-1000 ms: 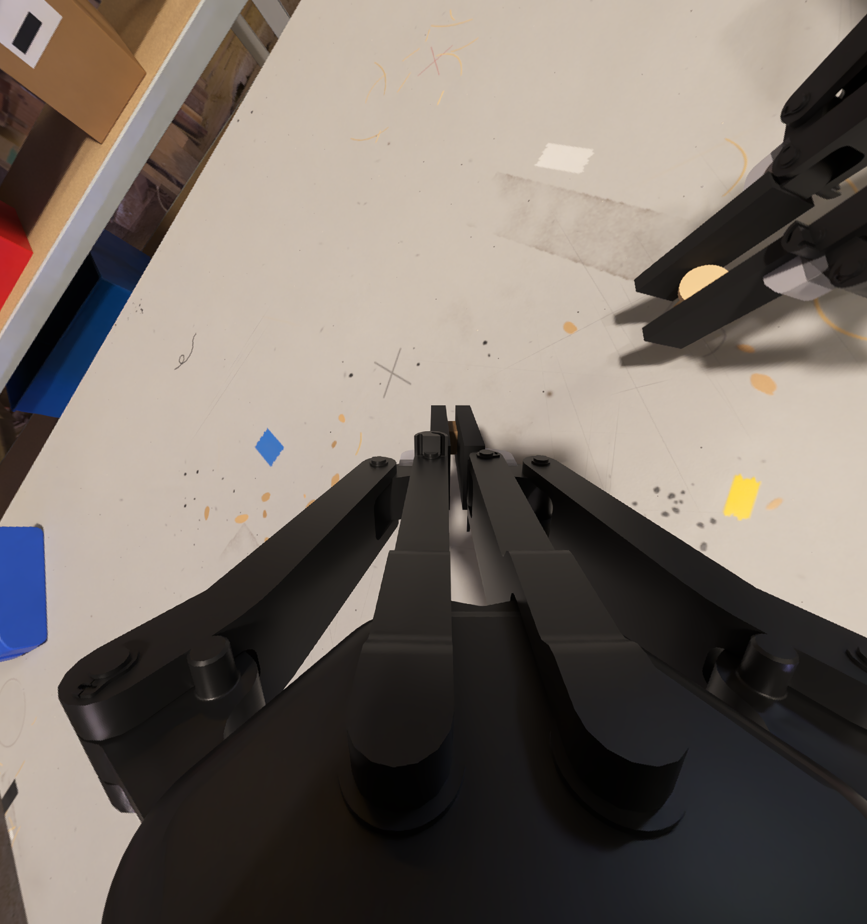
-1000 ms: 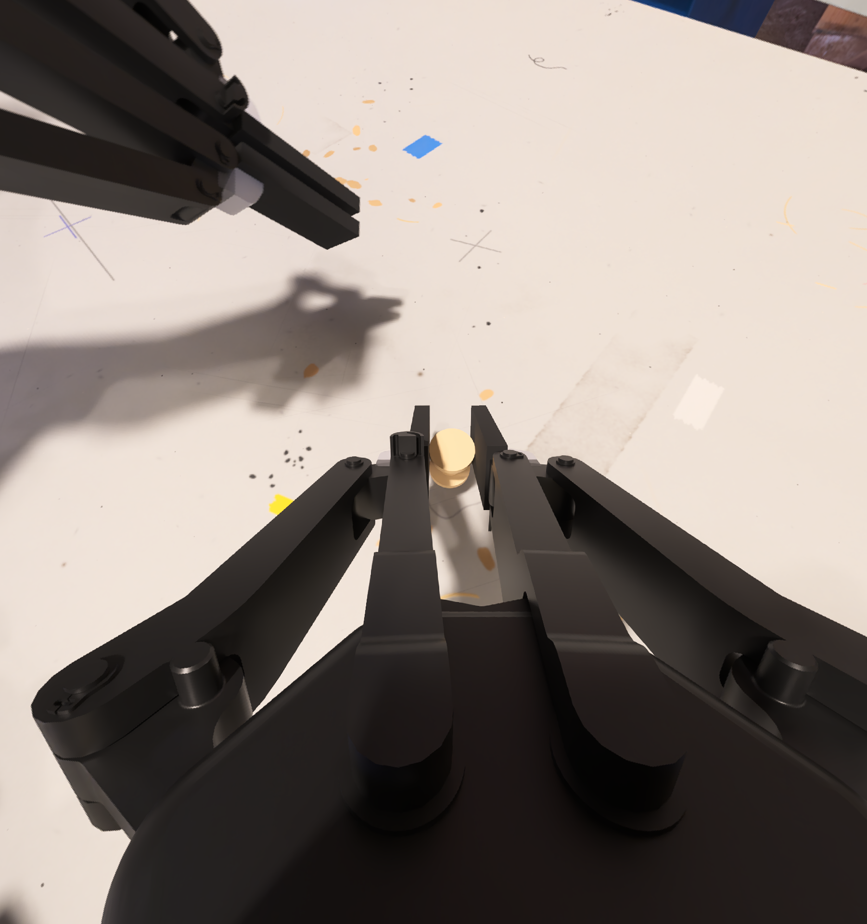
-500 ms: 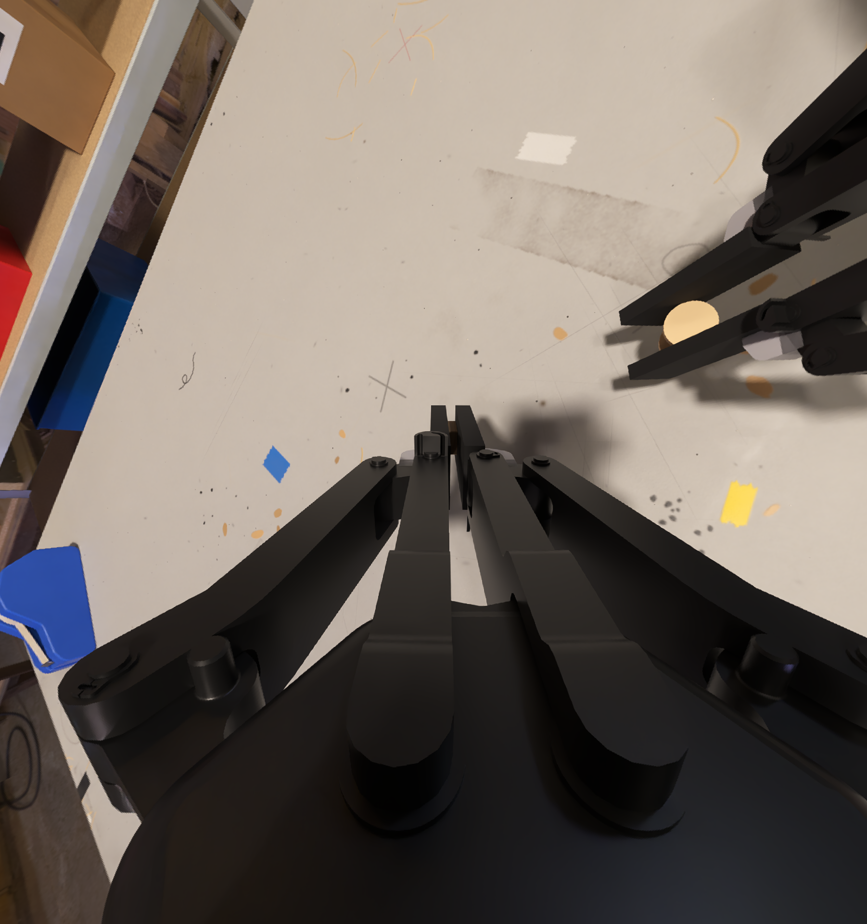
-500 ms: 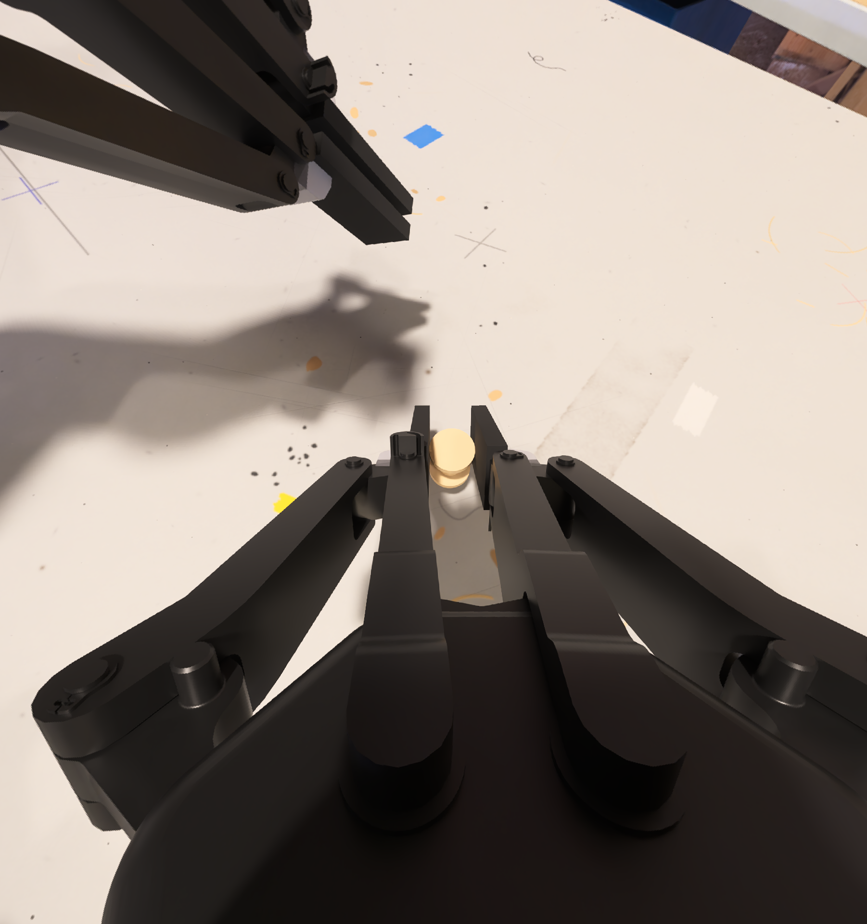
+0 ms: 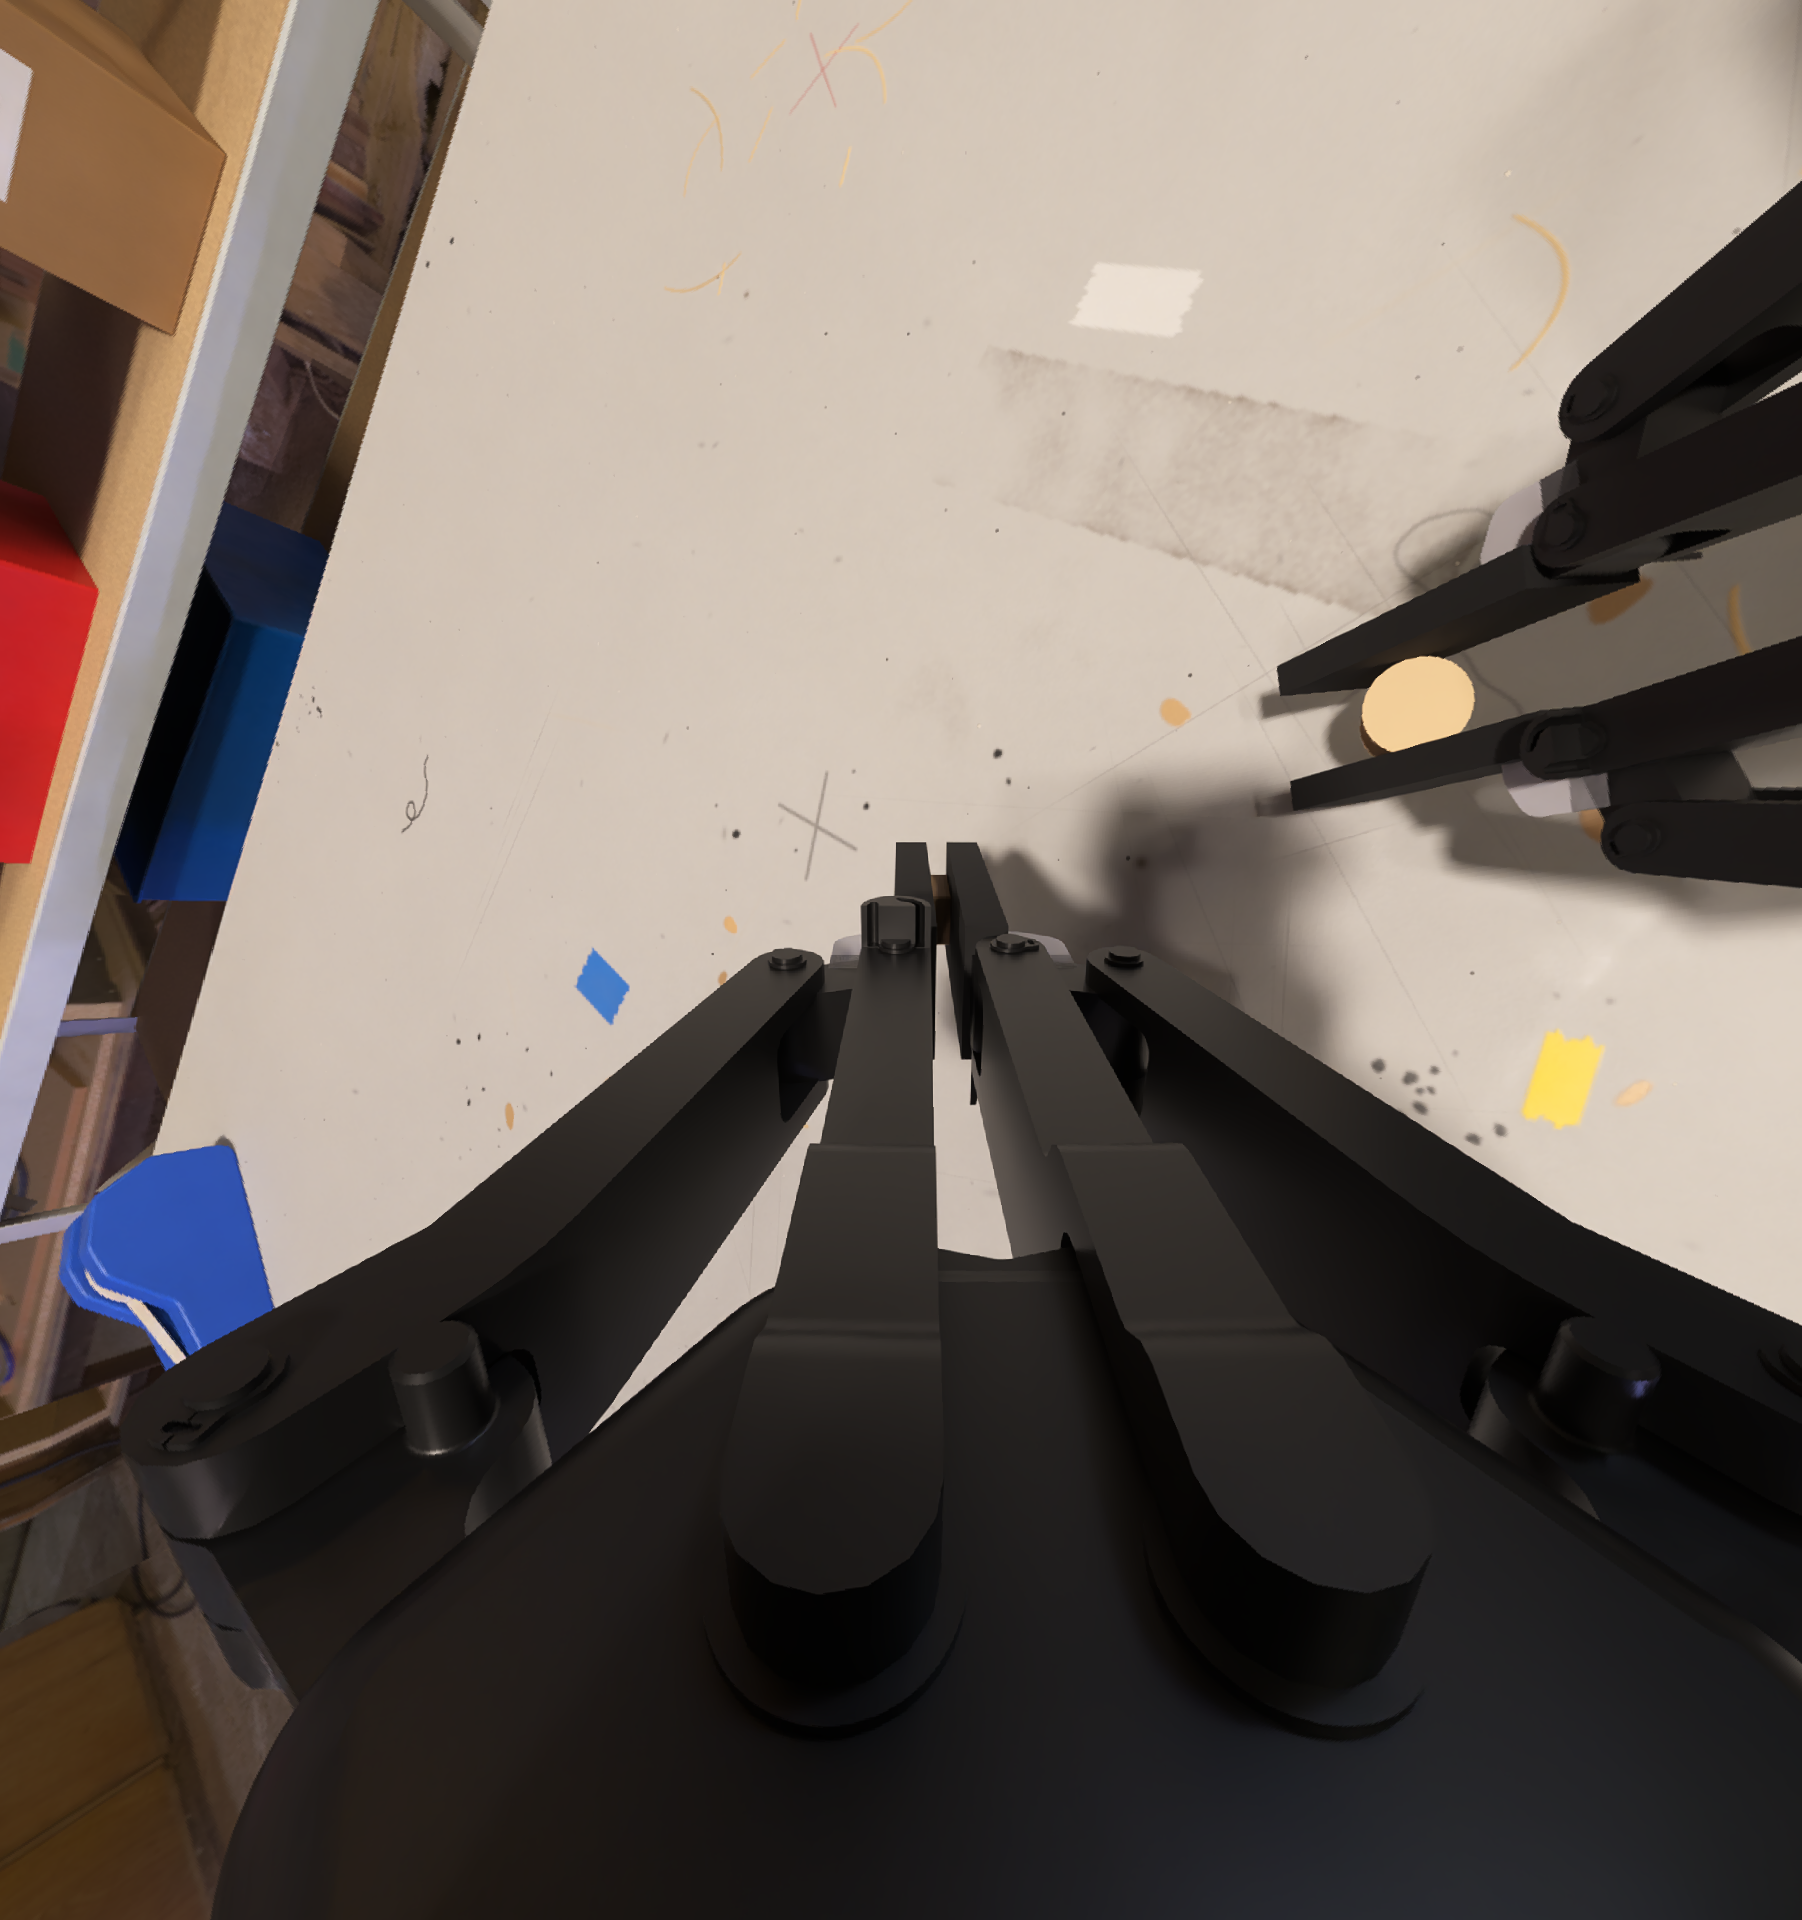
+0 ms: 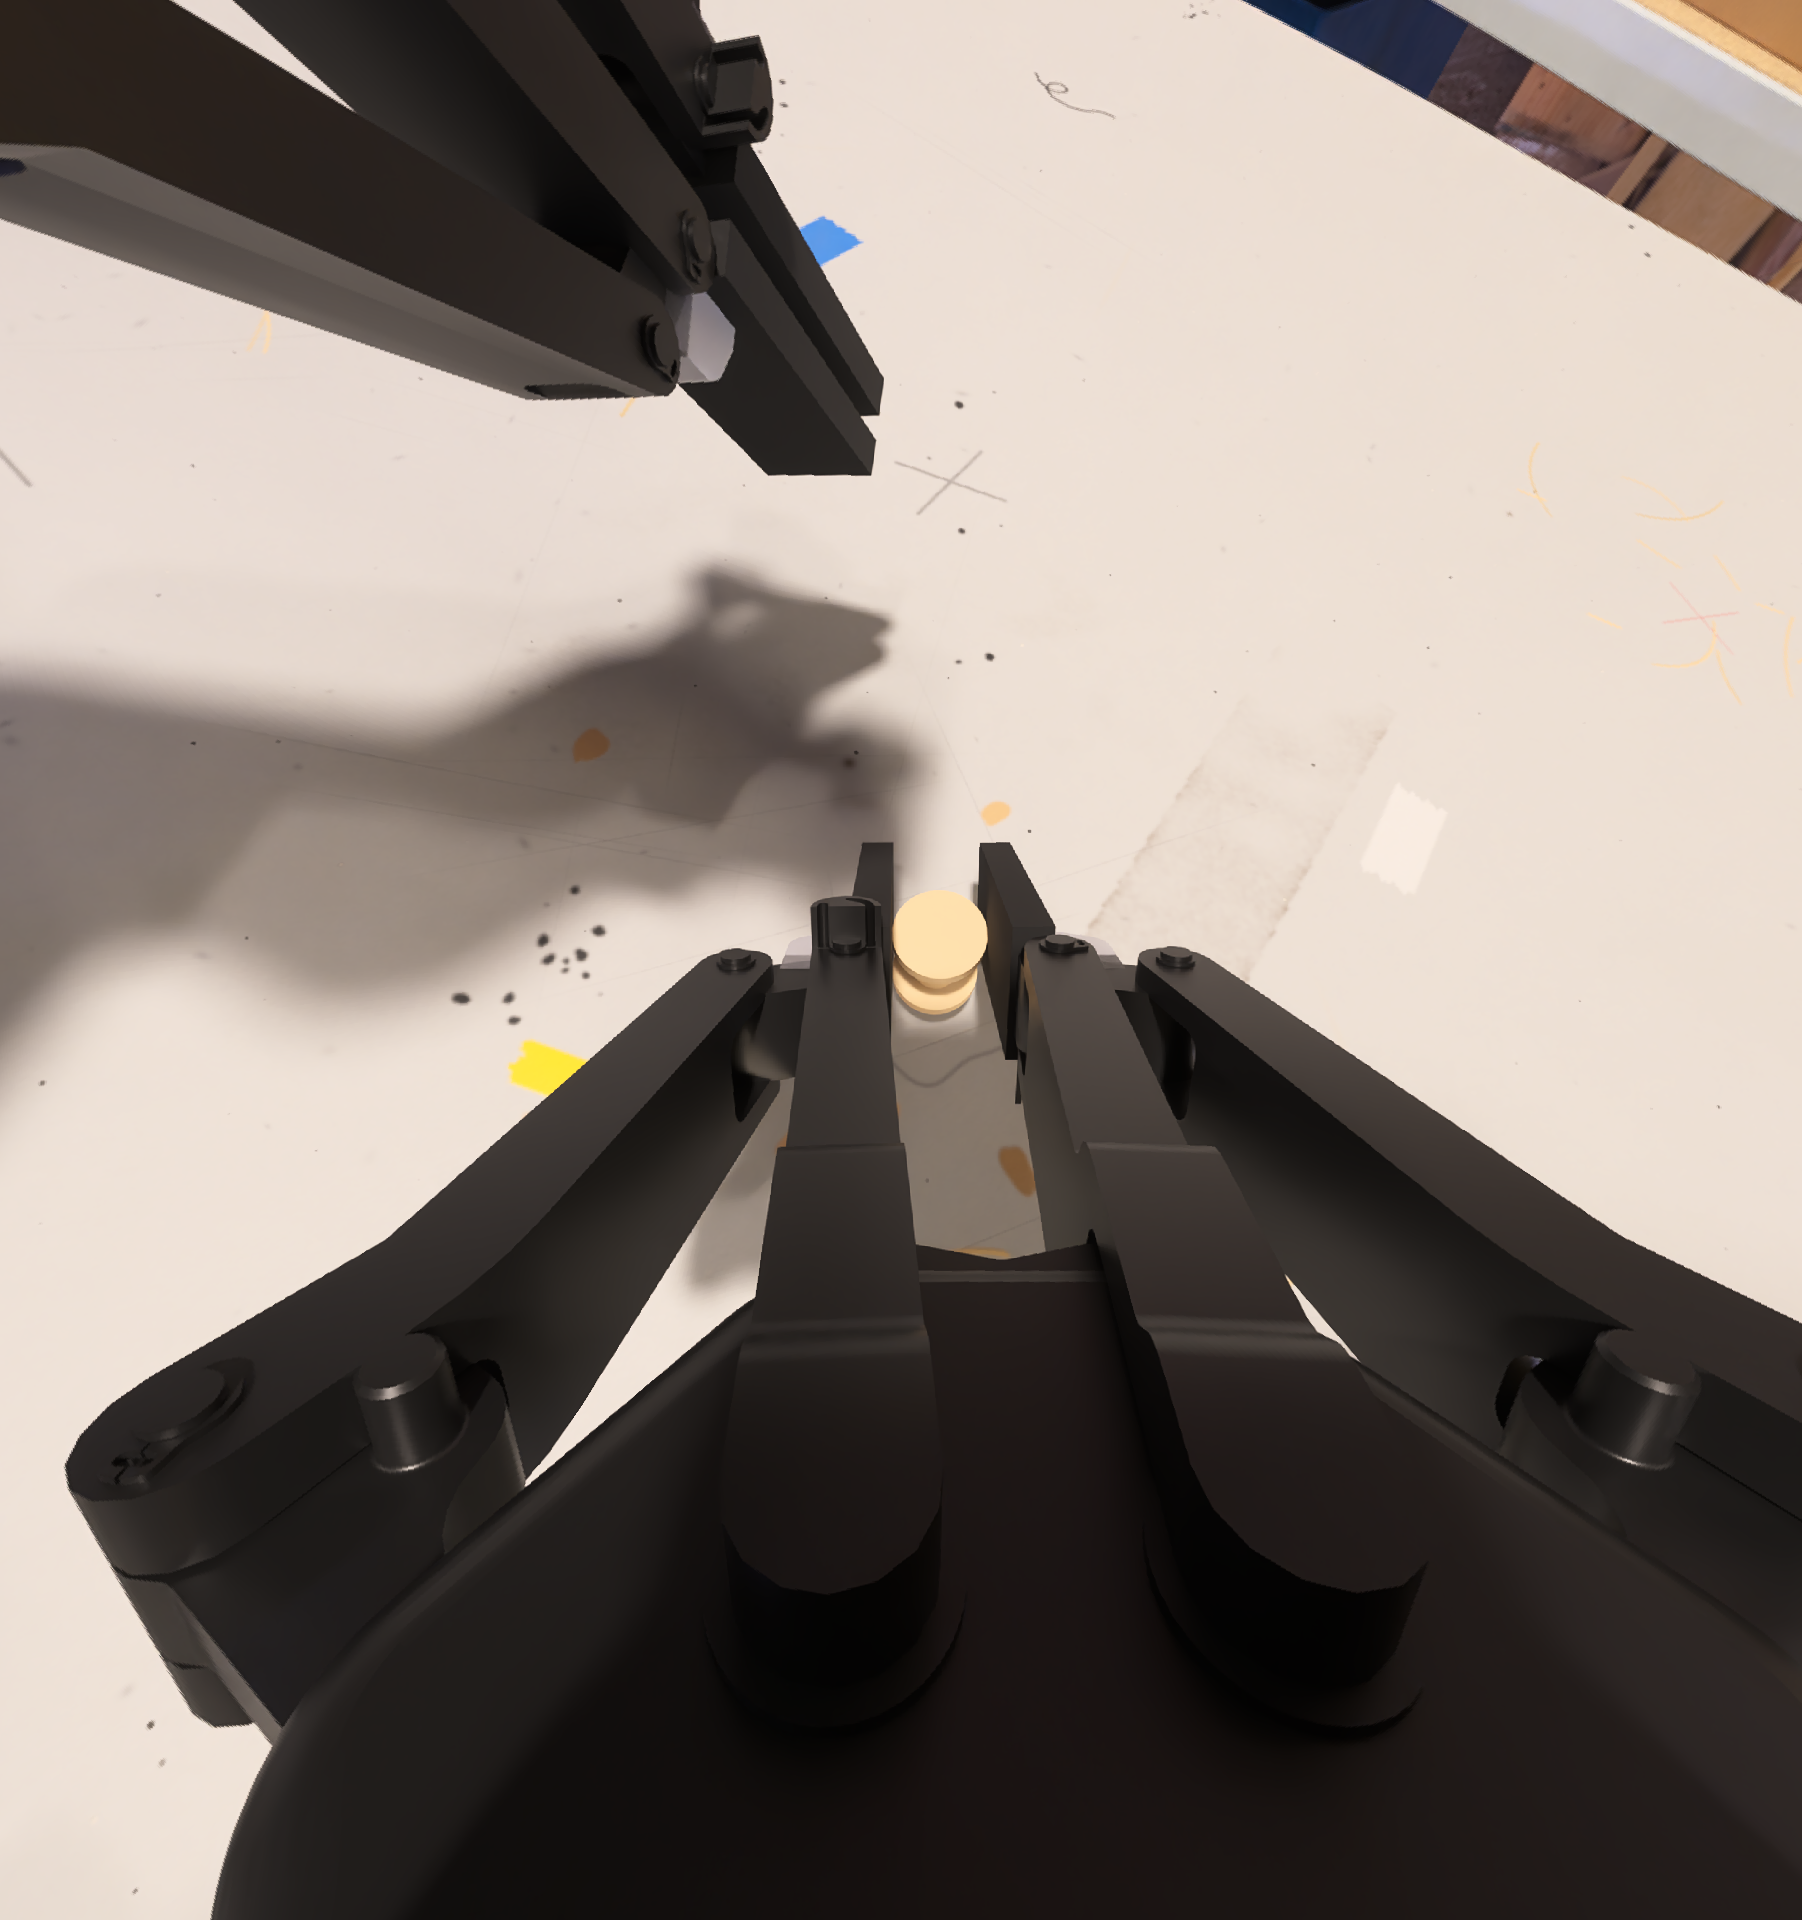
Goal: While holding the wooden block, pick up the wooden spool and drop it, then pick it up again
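Left hand: fingers are pressing almost together, pinching a sliver of brown, the wooden block, mostly hidden between them; the hand is hanging above the counter, casting a shadow on it. Right hand: fingers are sitting a narrow gap apart, with the wooden spool between them; whether the pads are touching its sides cannot be told. In the left wrist view the right hand is showing at far right with the spool's pale round end between its fingers. Counter markings: blue tape near left, yellow tape near right, white tape farther off. Shelving with a red box is standing beyond the counter's left edge.
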Controlling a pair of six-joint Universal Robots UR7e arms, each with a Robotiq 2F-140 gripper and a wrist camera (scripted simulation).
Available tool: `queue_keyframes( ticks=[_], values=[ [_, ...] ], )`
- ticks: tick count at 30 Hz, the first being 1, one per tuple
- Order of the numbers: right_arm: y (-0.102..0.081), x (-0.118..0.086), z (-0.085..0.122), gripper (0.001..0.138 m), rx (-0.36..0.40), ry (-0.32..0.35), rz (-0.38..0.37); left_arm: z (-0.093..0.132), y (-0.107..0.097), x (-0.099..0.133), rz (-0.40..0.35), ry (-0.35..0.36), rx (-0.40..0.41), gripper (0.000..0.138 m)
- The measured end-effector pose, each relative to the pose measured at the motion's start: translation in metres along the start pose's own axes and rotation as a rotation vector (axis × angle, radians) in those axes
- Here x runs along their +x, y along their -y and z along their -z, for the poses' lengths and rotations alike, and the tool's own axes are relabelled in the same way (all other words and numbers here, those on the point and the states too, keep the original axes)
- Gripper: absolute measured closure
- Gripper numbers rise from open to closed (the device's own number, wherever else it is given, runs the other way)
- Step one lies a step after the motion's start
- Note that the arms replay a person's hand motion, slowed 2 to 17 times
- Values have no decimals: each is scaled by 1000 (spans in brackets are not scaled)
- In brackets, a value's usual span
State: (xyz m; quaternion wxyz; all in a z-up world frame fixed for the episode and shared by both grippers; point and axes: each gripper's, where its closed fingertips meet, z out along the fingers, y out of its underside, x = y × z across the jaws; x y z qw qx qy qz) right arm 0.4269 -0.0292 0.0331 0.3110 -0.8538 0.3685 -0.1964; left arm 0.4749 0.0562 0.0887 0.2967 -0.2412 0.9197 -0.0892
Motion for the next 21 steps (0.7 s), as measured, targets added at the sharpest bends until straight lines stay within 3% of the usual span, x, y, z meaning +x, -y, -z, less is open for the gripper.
queue_keyframes(
  ticks=[21],
  values=[
    [0,8,-10,117,-8,-63,4,0,6,2,-34,22,-18,133]
  ],
)
